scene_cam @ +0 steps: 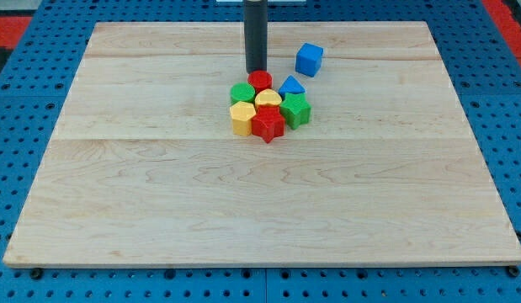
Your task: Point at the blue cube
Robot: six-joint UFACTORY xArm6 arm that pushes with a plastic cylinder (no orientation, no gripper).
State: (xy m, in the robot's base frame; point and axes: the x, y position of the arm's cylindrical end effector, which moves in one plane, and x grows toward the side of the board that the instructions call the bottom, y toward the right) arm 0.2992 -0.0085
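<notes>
Pale wooden board point(260, 202) made of joined planks with lengthwise grain, evenly lit. It rests on a blue pegboard point(24, 84) with a regular grid of holes. Red patches point(12, 29) occupy the view's top corners (left and right).

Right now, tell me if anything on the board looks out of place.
Only the blue cube sits apart, toward the view's top right of the tight cluster of blocks. My tip is just above the red cylinder, left of the cube. Nothing looks damaged.

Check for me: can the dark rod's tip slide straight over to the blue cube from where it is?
Probably yes. My tip sits just above the red cylinder block, and the blue cube stands apart to the view's right with bare wooden board between; the blue triangular block lies below that path.
</notes>
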